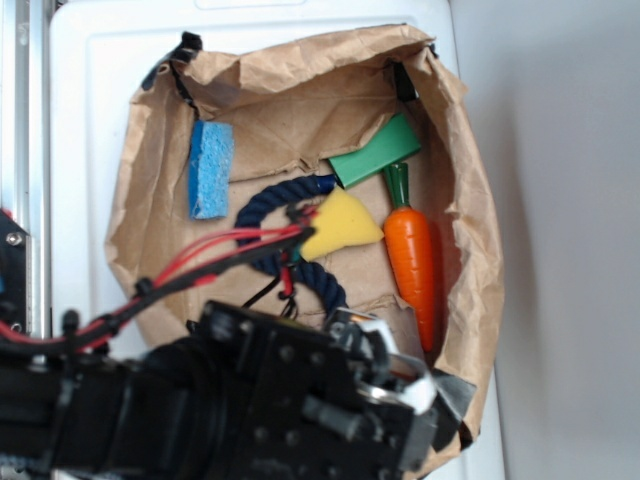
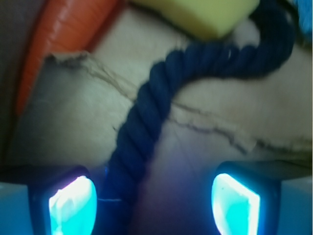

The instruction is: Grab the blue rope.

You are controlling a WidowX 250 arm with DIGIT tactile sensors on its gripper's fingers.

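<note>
Rope (image 2: 146, 117) is seen curving on the brown paper (image 1: 290, 120), partly under the yellow wedge (image 1: 340, 225), left of the carrot (image 1: 413, 260). End effector (image 2: 154, 203) is spread apart, with the rope's near end lying between the pads, closer to the left pad (image 2: 73, 205), not pinched.

This looks like a robotics lab test station. A white tabletop (image 1: 110, 60) carries crumpled brown paper (image 1: 290, 110) clipped at its corners, an aluminium rail (image 1: 28, 150) stands left of the paper, and toy props lie on the paper: a carrot (image 1: 413, 262) and sponge (image 1: 211, 170).
</note>
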